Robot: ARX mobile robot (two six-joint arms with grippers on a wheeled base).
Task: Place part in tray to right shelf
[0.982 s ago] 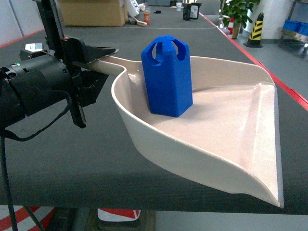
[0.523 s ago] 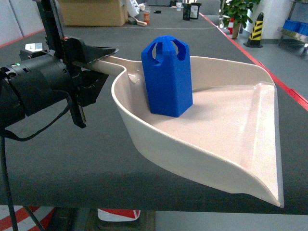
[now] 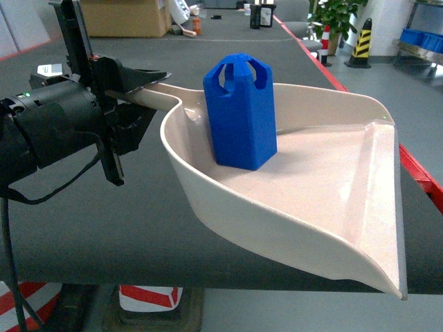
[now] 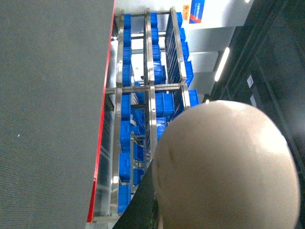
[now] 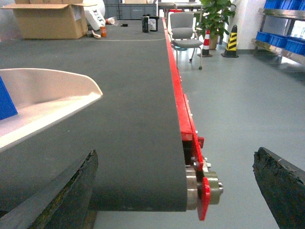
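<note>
The blue part (image 3: 239, 114) stands upright in the back of the beige tray (image 3: 332, 180). My left gripper (image 3: 140, 86) is shut on the tray's handle at the left. The tray's near corner reaches past the belt's front edge. In the left wrist view the tray's rounded underside (image 4: 228, 162) fills the lower right beside one black finger (image 4: 143, 207). My right gripper (image 5: 176, 191) is open with nothing between its fingers, low by the belt's end roller; the tray's rim (image 5: 71, 78) lies to its left. A steel shelf with blue crates (image 3: 419, 40) shows far right; I cannot tell whether it is the right shelf.
The dark conveyor belt (image 3: 83, 228) has a red side rail (image 3: 415, 169) on the right and an end roller (image 5: 205, 188). Steel racks of blue crates (image 4: 143, 95) show in the left wrist view. A cardboard box (image 3: 131, 17), a chair (image 5: 186, 31) and striped cones (image 3: 363, 41) stand behind.
In the head view the background and the red rail have slid left and the belt's front edge has risen. The tray, the part and my left gripper keep their places.
</note>
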